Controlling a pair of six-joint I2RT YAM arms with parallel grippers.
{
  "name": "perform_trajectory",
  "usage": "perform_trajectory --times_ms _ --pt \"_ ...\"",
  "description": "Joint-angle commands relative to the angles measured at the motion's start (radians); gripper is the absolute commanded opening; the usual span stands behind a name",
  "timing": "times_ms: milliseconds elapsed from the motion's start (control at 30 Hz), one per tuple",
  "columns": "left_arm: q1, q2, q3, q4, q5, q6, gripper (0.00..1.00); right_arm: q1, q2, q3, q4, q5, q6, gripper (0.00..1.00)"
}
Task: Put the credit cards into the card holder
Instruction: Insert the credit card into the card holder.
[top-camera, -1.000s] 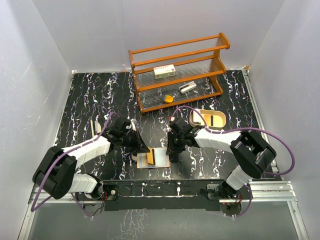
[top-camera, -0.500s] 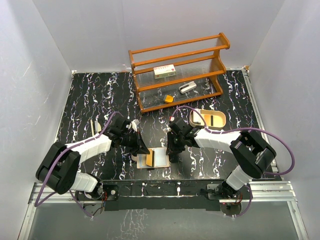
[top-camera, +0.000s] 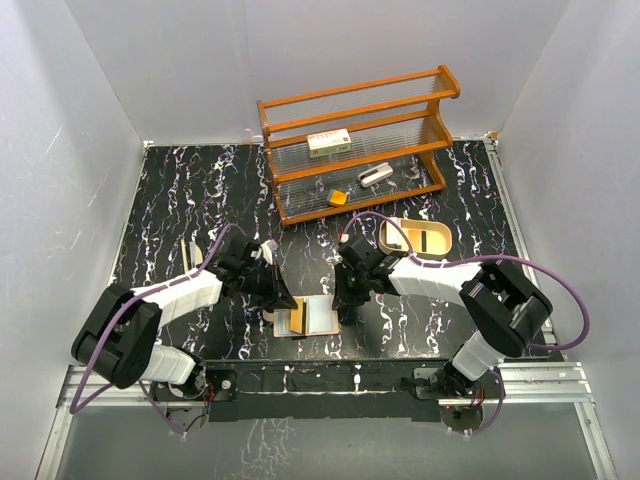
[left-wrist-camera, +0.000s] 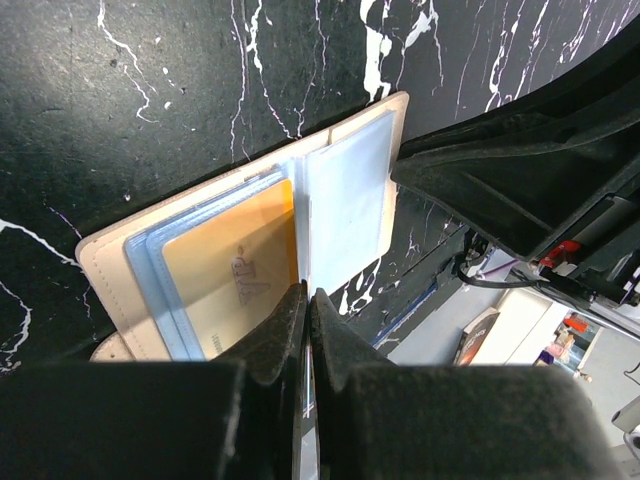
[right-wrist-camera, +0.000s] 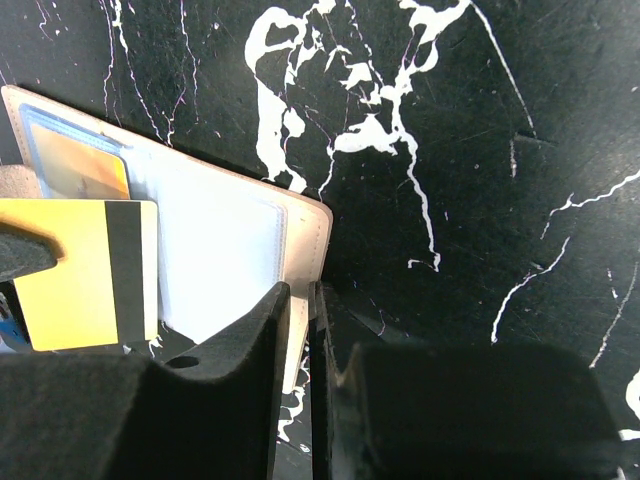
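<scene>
The tan card holder lies open near the table's front edge. In the left wrist view the card holder shows an orange-yellow card sitting in its left striped pocket; the right pocket looks empty. My left gripper is shut on a second yellow credit card with a black stripe, held edge-on above the wallet's fold. My right gripper is shut on the wallet's right leather edge, close to the table.
A wooden rack stands at the back with a white box, a small orange block and a silver item. An oval beige tray sits behind the right arm. A thin pale flat item lies at the left.
My left gripper with its card has shifted a little left and nearer the wallet's fold. The right gripper and the wallet have barely moved.
</scene>
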Motion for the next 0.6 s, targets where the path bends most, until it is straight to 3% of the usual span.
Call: perform_trajectory --times_ms 0,567 --pt "0.007 0.017 -0.030 0.055 0.024 -0.009 0.00 0.010 0.034 -0.025 -0.025 0.069 -0.014 0.13" --pt "0.007 0.078 -0.039 0.063 -0.083 0.039 0.00 0.012 0.032 -0.032 -0.020 0.067 -0.017 0.13"
